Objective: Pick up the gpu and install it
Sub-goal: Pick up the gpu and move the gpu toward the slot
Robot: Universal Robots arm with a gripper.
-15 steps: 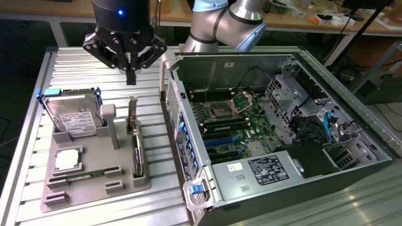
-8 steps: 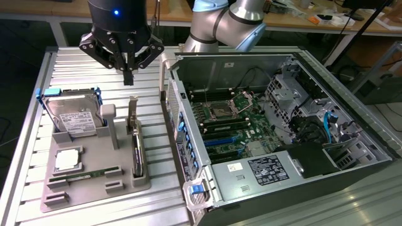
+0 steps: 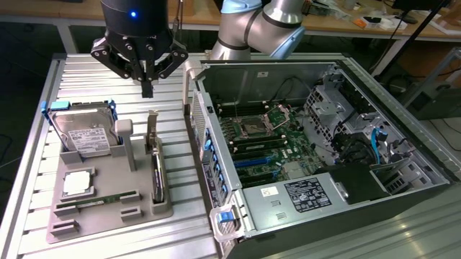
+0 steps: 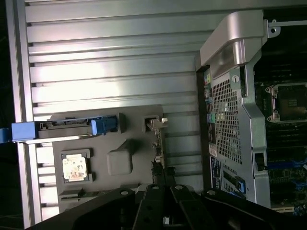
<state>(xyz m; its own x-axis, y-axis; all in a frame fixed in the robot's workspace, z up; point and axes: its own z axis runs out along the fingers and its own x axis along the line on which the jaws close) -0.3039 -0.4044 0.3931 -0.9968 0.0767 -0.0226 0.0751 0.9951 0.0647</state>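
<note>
I see the gripper [image 3: 148, 90] hanging above the ribbed metal table [image 3: 86, 70]. Its two dark fingers are pressed together to a single point, with nothing between them. The arm [image 3: 259, 24] behind it is cut off by the upper edge of the exterior view.

The gpu [image 3: 155, 162] stands on its long edge in a slot of the grey holder tray [image 3: 108, 218], on the side of the tray nearest the open computer case [image 3: 266, 73]. Its silver end bracket rises at the end nearest the gripper, and the gripper is above and apart from it. I see the card edge-on, so its board and cooler are hard to make out, and its lower edge is sunk in the slot.

Towards the exterior view's left, the same tray holds a hard drive [image 3: 85, 137] in a blue-tabbed carrier. A square processor [image 3: 78, 184] lies flat on the tray, and a narrow memory stick [image 3: 97, 200] stands on its long edge in holders there.

In the wrist view the gpu [image 4: 157, 143] is a thin line with the bracket at its far end. The black body of the gripper [image 4: 163, 178] covers its near end. The hard drive [image 4: 67, 127] shows as a grey bar with blue ends. The case [image 4: 232, 33] is cut off at the frame edge, with part of the motherboard [image 4: 288, 103] visible inside.
</note>
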